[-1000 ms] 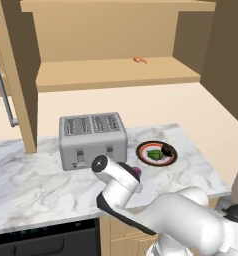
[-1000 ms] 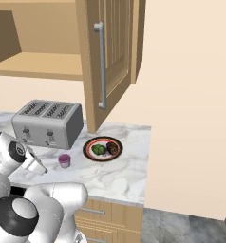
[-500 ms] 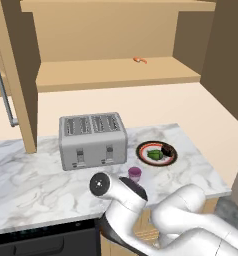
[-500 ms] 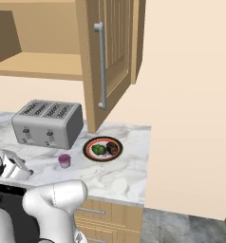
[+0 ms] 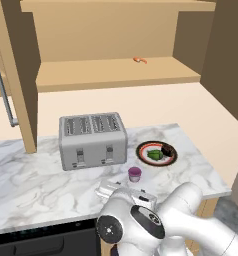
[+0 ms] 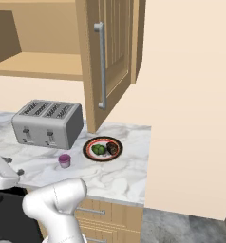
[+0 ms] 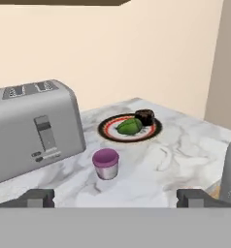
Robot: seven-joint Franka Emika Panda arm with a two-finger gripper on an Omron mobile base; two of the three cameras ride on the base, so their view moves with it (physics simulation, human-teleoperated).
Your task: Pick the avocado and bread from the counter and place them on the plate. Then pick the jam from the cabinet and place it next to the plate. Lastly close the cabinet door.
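On the counter (image 5: 36,180): jam (image 7: 106,163) stood upright near plate (image 7: 107,127), avocado (image 7: 129,126) and bread (image 7: 145,116) plated | gripper (image 7: 115,197) spread wide, empty | cabinet door (image 6: 110,61) open, judged stiff, light; push advised at handle edge.

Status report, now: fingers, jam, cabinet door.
Fingers open, holding nothing, low at the counter edge. Jam upright on the counter beside the plate; avocado and bread plated. Cabinet door open; path clear.
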